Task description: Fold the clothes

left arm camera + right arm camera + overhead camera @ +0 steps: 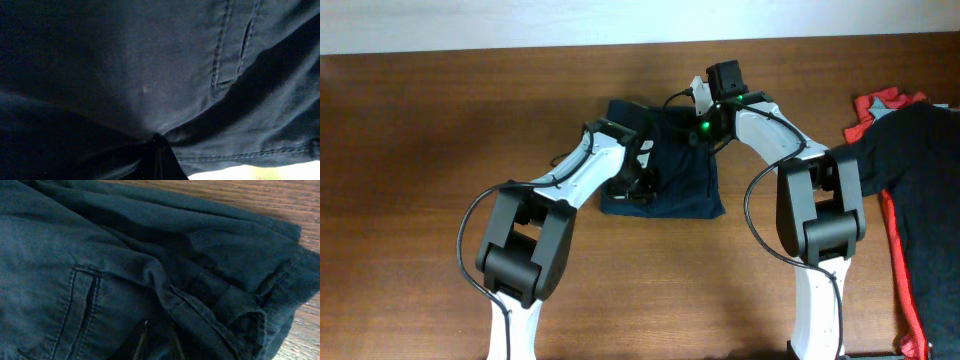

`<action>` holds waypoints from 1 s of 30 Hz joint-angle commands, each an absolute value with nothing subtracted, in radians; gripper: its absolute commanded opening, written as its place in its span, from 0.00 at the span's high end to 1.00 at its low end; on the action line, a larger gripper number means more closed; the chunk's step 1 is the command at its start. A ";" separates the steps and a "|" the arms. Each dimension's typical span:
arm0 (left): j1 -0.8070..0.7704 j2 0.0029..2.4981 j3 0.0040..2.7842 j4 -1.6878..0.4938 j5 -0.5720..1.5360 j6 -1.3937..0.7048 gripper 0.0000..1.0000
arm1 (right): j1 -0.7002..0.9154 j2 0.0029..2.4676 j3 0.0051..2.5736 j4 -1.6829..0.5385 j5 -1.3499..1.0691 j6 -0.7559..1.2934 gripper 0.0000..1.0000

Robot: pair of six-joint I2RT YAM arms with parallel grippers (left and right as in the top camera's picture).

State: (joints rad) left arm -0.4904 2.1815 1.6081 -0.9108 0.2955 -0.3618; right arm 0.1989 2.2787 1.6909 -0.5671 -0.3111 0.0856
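We found shorts point(672, 192) at centre of table point(420, 150), bunched into rough rectangle, both arms on them. We judged fold half done. Left gripper point(638, 178) looked clenched on gathered cloth. Right gripper point(703, 132): we could not tell, fingers lost in dark fabric. Next move called for left gripper letting go of pinched cloth. Count: one shorts, one black shirt point(910, 150), one red garment point(900, 262), two grippers.
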 commanded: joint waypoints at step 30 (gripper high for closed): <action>-0.286 2.280 1.760 -0.920 0.319 0.027 0.01 | 0.194 2.344 1.672 -0.579 -0.250 0.091 0.80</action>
